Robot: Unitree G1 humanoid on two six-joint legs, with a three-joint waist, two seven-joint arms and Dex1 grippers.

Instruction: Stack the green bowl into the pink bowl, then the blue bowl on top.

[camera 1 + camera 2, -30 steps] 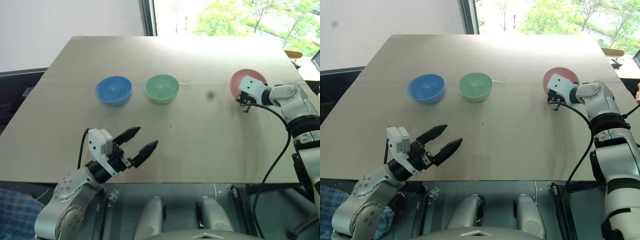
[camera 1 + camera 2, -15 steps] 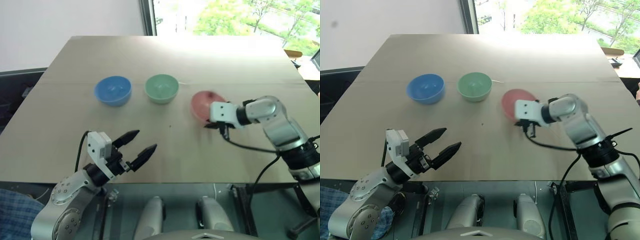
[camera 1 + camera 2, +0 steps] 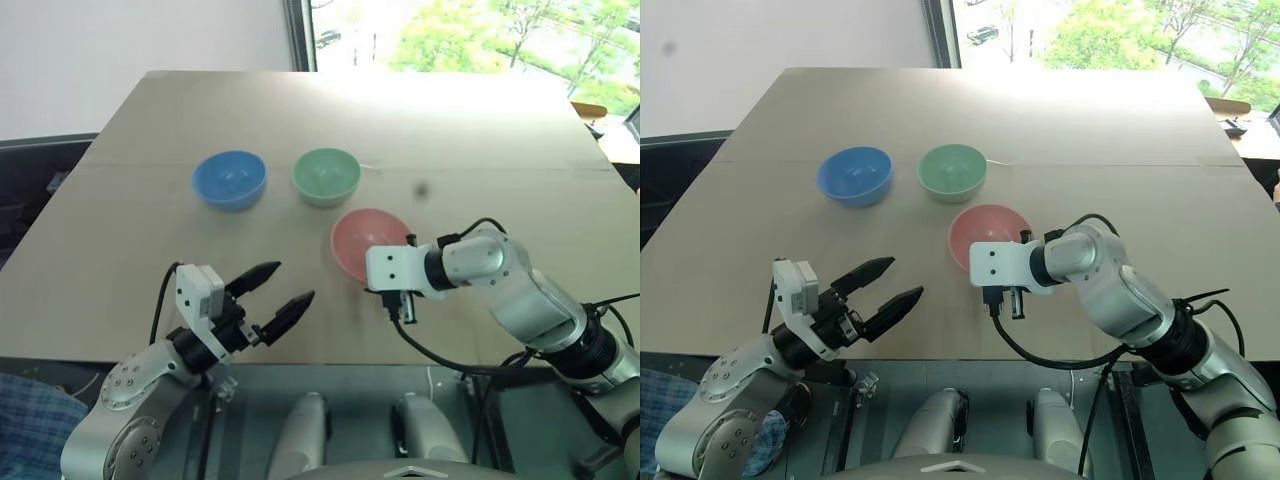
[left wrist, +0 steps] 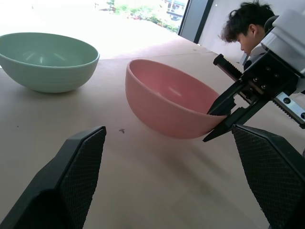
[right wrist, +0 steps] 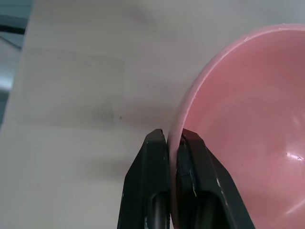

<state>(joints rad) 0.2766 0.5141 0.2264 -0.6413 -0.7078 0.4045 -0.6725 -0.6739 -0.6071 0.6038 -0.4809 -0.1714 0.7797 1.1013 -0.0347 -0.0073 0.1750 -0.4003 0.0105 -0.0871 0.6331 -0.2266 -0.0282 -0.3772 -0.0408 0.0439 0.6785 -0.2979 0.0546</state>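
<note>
The pink bowl (image 3: pixel 358 240) is tilted just above the table's middle front, and my right gripper (image 5: pixel 174 136) is shut on its near rim, one finger inside and one outside. The green bowl (image 3: pixel 326 175) sits upright just beyond it, with the blue bowl (image 3: pixel 229 179) to its left. My left gripper (image 3: pixel 295 281) hovers open and holds nothing at the near left, pointing toward the pink bowl (image 4: pixel 167 100) with a gap of bare table between them.
The tan table (image 3: pixel 120 250) has bare room on the right and far side, and its front edge runs just below both grippers. A person (image 4: pixel 243 31) is beyond the table's right side. A window lies behind the far edge.
My right arm has carried the pink bowl from the table's far right to the middle front, leftward and nearer. The left gripper stayed put and open.
</note>
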